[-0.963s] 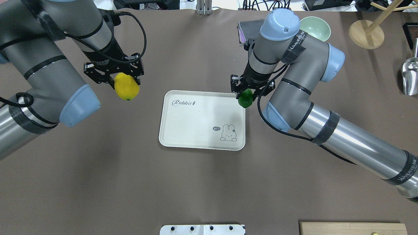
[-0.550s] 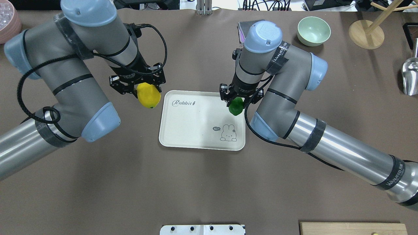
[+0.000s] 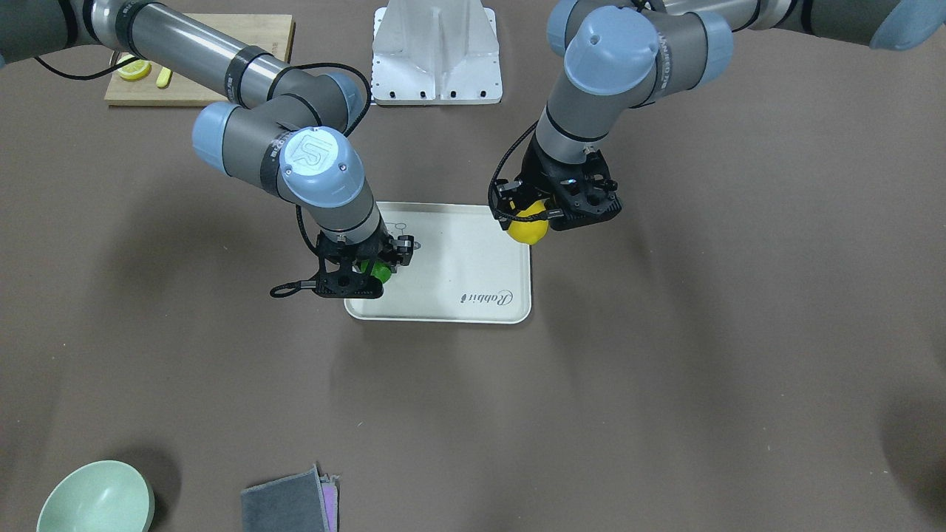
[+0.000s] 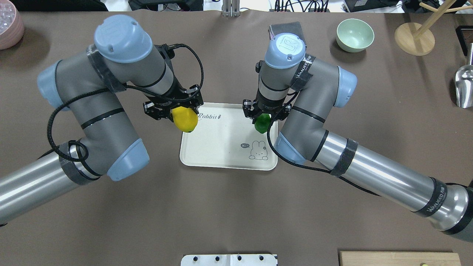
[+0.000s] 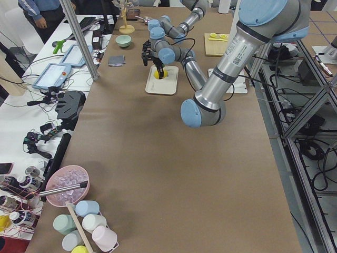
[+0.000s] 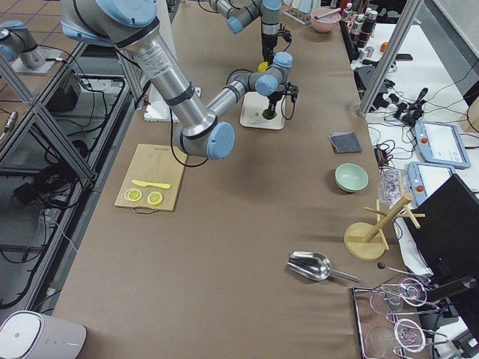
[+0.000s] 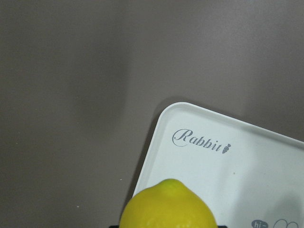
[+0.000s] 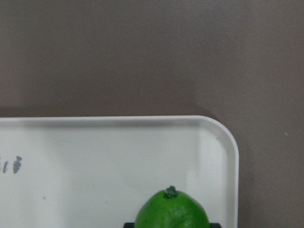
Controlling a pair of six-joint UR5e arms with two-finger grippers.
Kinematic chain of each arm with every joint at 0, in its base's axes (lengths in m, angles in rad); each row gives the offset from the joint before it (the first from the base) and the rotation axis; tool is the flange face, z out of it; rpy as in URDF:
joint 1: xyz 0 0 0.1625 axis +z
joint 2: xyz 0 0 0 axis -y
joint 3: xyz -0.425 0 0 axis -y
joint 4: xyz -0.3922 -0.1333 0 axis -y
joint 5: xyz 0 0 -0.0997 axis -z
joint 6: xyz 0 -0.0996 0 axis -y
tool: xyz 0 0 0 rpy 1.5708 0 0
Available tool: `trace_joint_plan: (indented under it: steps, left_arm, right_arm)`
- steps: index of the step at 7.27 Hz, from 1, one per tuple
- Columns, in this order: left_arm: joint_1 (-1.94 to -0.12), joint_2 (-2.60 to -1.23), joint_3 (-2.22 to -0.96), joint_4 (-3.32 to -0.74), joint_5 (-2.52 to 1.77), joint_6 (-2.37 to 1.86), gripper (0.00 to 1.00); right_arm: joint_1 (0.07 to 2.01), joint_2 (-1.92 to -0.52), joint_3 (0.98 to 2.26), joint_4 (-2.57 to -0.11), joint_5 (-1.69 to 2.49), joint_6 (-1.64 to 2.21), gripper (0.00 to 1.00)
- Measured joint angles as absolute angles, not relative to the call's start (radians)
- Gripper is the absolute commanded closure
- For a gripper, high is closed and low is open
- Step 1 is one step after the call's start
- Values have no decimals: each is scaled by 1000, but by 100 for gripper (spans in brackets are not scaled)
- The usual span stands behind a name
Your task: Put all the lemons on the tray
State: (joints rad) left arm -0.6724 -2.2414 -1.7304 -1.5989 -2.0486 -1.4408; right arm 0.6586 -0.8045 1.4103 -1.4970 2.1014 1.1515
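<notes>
The cream-white tray (image 4: 218, 147) with the "Rabbit" script lies at the table's middle; it also shows in the front view (image 3: 451, 266). My left gripper (image 4: 181, 115) is shut on the yellow lemon (image 4: 185, 119), held in the air over the tray's left edge; the lemon shows in the front view (image 3: 528, 228) and the left wrist view (image 7: 167, 205). My right gripper (image 4: 263, 119) is shut on the green lemon (image 4: 262, 123), low over the tray's right part; it shows in the front view (image 3: 380, 272) and the right wrist view (image 8: 172, 211).
A pale green bowl (image 4: 354, 35) and a grey cloth (image 4: 286, 27) lie at the table's far side. A wooden stand (image 4: 414, 38) and a metal scoop (image 4: 463, 87) are far right. A wooden cutting board (image 3: 199, 63) holds lemon slices (image 3: 135, 70).
Both arms have moved inward toward the tray. The yellow lemon has come from the left to the tray's left edge. The green lemon has moved further in over the tray.
</notes>
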Motion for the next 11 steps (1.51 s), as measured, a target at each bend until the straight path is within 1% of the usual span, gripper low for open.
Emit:
trace_joint_plan:
  steps: [3, 5, 6, 7, 8, 11]
  left_arm:
    - [-590, -2214, -1696, -1697, -1932, -1489, 100]
    - [-564, -2196, -1669, -1746, -1886, -1490, 77]
    - [-549, -2194, -1656, -1764, -1860, -1492, 52]
    - [-535, -2193, -1641, -1782, -1836, -1493, 35]
    - [-525, -2192, -1631, -1791, -1822, -1494, 3]
    - [-515, -2182, -1642, -1795, -1806, -1495, 2]
  right_arm:
    - [683, -795, 1426, -1497, 2100, 1148, 0]
    - [739, -809, 1456, -1497, 2125, 1140, 0]
    - [775, -828, 1467, -1483, 2147, 1127, 0]
    - [814, -868, 1476, -1443, 2173, 1103, 0]
    - [859, -924, 1488, -1402, 2202, 1059, 0]
    - [1021, -1116, 1550, -1365, 2277, 811, 0]
